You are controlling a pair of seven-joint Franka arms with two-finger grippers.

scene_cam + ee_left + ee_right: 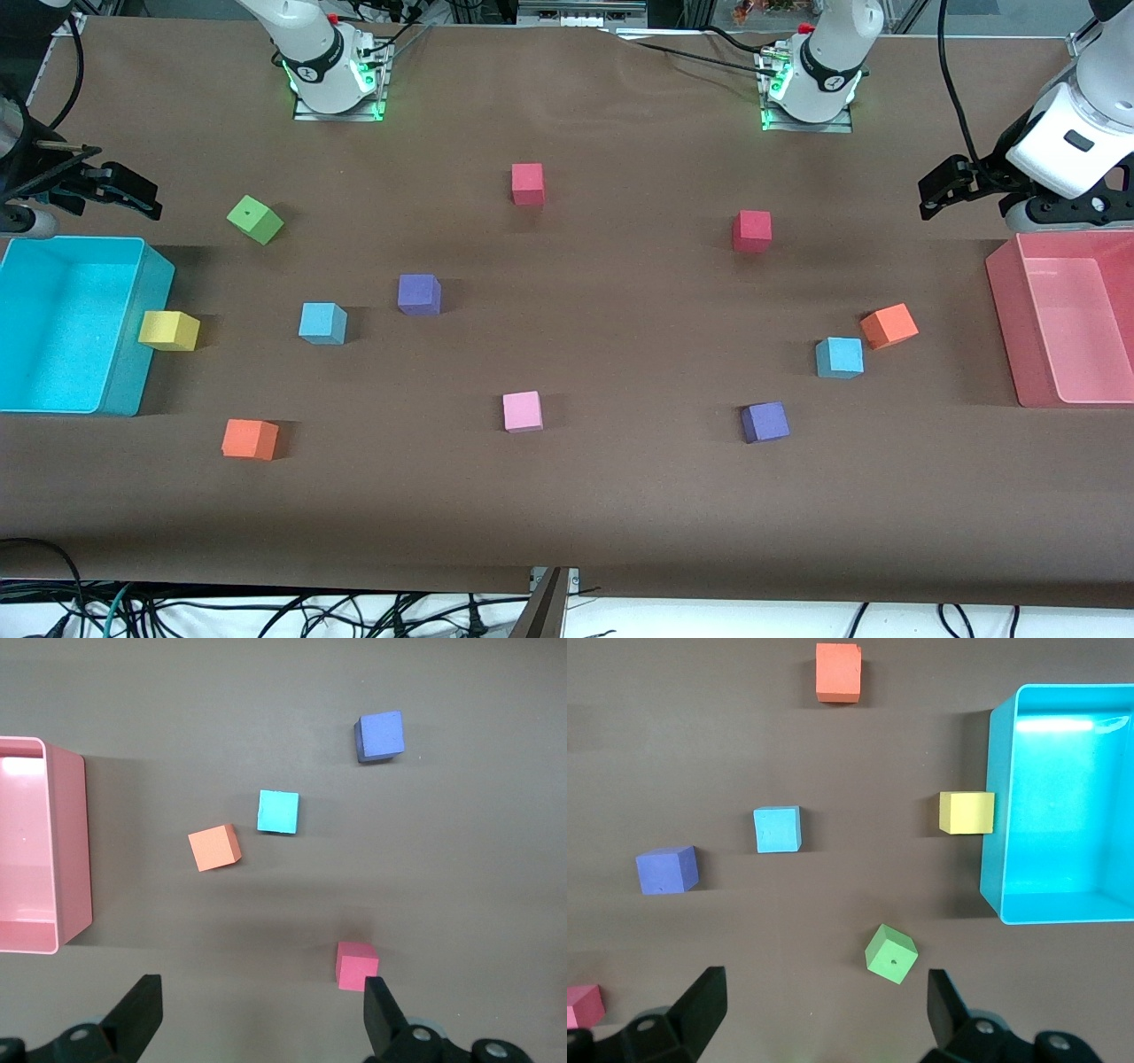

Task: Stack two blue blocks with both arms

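Observation:
Two light-blue blocks lie apart on the brown cloth. One blue block (322, 322) (777, 829) sits toward the right arm's end, beside a purple cube. The other blue block (839, 357) (278, 811) sits toward the left arm's end, next to an orange cube. My left gripper (932, 190) (262, 992) hangs open and empty over bare cloth by the pink bin. My right gripper (142, 197) (825, 988) hangs open and empty over the cloth by the cyan bin's corner, near the green cube.
A cyan bin (133, 354) and a pink bin (1010, 328) stand at the table's two ends. Scattered cubes: purple (418, 294) (765, 422), red (527, 183) (751, 231), orange (888, 325) (249, 439), yellow (168, 330), green (254, 219), pink (522, 411).

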